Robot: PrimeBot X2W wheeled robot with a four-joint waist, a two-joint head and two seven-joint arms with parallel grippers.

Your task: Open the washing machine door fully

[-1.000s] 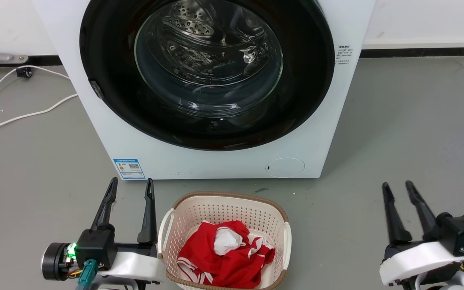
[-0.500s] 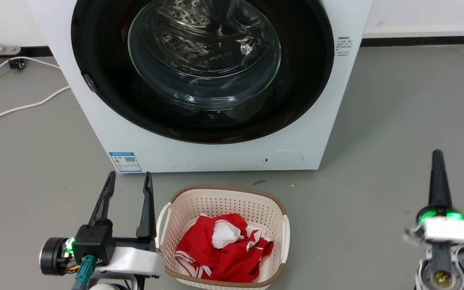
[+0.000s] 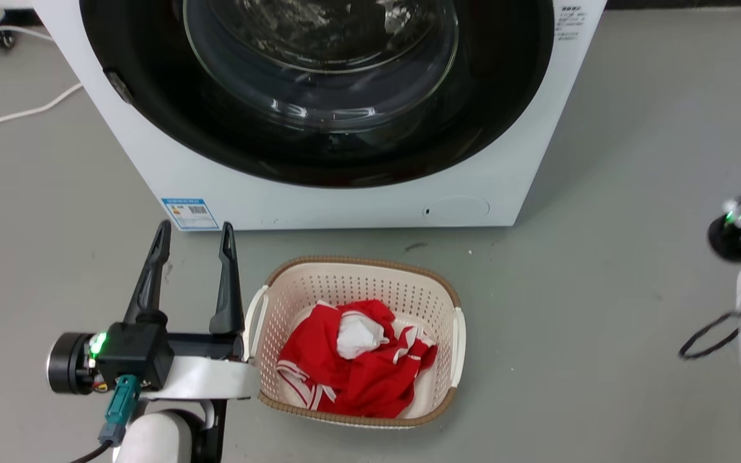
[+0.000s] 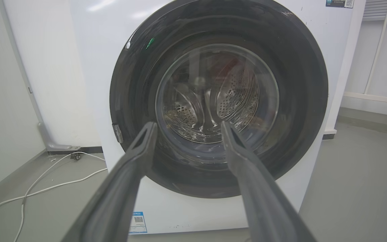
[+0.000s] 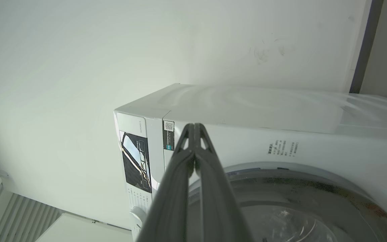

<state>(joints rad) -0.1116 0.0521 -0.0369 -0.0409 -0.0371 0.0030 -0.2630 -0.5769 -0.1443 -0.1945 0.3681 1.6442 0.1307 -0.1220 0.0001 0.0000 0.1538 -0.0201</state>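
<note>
Swung up and rolled since a second ago: right gripper (image 5: 193,127), jaws pressed together, aimed at top corner of washing machine (image 5: 247,107). Left gripper (image 3: 195,226) low, jaws spread. Washing machine door (image 3: 319,161) slightly ajar on right. Looks heavy, stiff, glossy-slick; probably best hooked at rim's free right edge.

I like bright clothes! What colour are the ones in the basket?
The clothes are red and white; best in the head view.
</note>
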